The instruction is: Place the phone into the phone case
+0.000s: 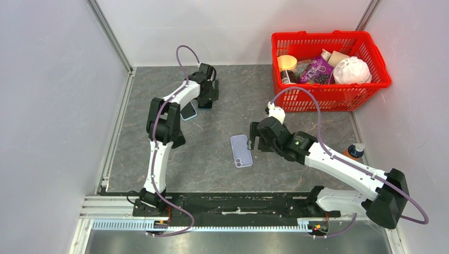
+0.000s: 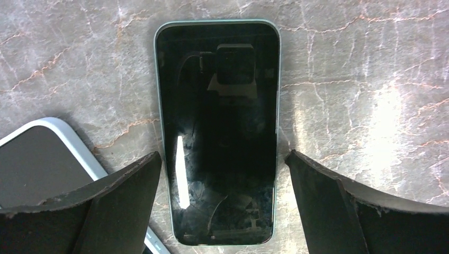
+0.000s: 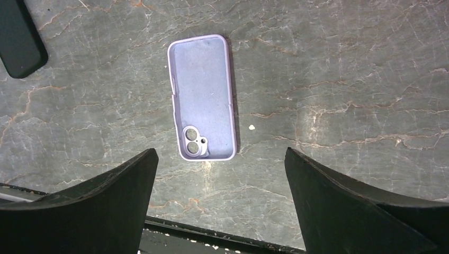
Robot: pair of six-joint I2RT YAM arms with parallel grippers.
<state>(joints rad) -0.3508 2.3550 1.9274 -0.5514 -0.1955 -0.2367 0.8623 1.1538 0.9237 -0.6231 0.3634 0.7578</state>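
— Spotted the phone (image 2: 218,132)?

— Found it left of centre on the table (image 1: 222,177), lying flat, dark screen up, mint rim showing along its edges. Sat directly under the left gripper (image 2: 221,157).

— Gripped?

— Not gripped. Saw the jaws spread about as wide as possible, one finger (image 2: 122,196) on either side of the phone's lower half, with a sliver of marble visible between each tip and the rim. Held nothing.

— And the phone case (image 3: 204,95)?

— Lay near the middle of the table, well apart from the phone. Lilac, open side up, bare lining showing, camera cut-out toward the arms' bases.

— Right gripper (image 3: 221,152)?

— Hung just to the right of the case in the overhead view, jaws likewise wide apart, clasping nothing. Looked from its wrist camera straight down on the case, which lay farther out than the two fingertips, apart from both.

— Anything else by the phone?

— Noticed a second flat slab (image 2: 37,159), pale blue rim and grey face, just beside the phone on its left, partly hidden by the left finger. Could not tell whether phone or case, nor whether touching.

— Farther off?

— Made out a red basket (image 1: 317,98) in the far right corner, packed with packets and a jar, and a small blue-capped bottle (image 1: 356,151) at the right edge, beside the right arm.
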